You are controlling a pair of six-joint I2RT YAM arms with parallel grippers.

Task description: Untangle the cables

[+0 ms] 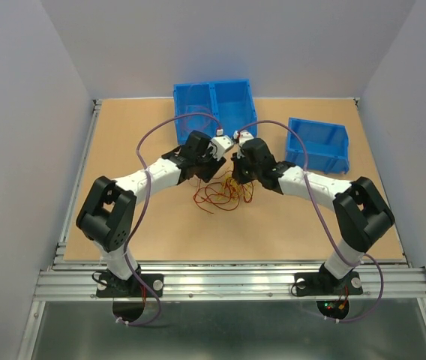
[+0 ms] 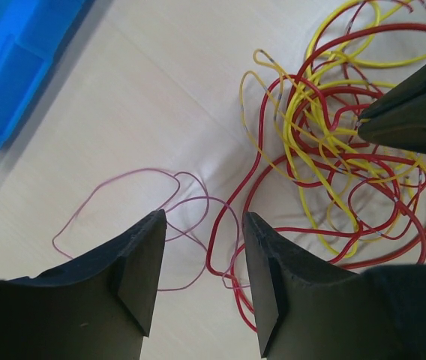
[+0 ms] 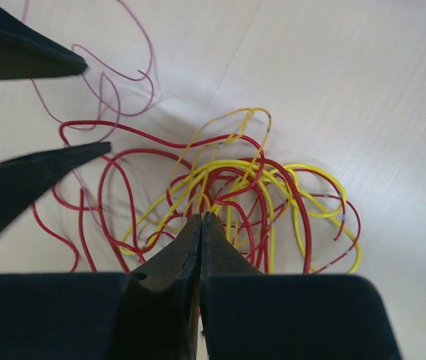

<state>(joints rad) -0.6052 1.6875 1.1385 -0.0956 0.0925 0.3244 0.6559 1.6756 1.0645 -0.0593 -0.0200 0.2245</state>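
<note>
The cables (image 1: 223,195) lie as a loose tangle of red and yellow wires on the wooden table, between the two arms. In the left wrist view the tangle (image 2: 340,150) is at the right, and a thin pink wire (image 2: 123,217) loops away to the left. My left gripper (image 2: 204,217) is open and empty, low over the pink wire and a red loop. My right gripper (image 3: 200,217) is shut, its tips over the tangle (image 3: 250,187). I see no wire between its fingers. It also shows in the left wrist view (image 2: 408,120).
A double blue bin (image 1: 213,105) stands at the back middle and shows in the left wrist view (image 2: 18,67). A single blue bin (image 1: 318,142) stands at the back right. Grey walls close the table on three sides.
</note>
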